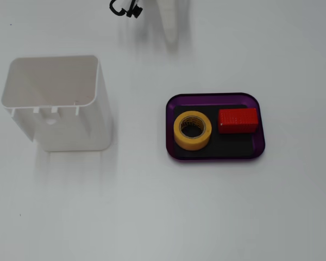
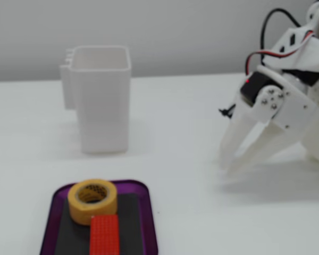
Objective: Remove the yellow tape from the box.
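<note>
The yellow tape (image 1: 192, 130) lies flat in the left half of the purple box (image 1: 214, 98), its hole facing up. A red block (image 1: 237, 120) lies beside it in the same box. In the other fixed view the tape (image 2: 92, 201) sits at the far end of the box (image 2: 149, 212), with the red block (image 2: 104, 235) in front of it. My white gripper (image 2: 226, 170) hangs near the table at the right, well away from the box, its fingertips together and empty. In the fixed view from above only a blurred finger (image 1: 170, 27) shows at the top edge.
A tall white open-topped container (image 1: 57, 103) stands to the left of the box and shows at the back in the other fixed view (image 2: 101, 106). The arm's body with black and red cables (image 2: 287, 58) fills the right side. The table is white.
</note>
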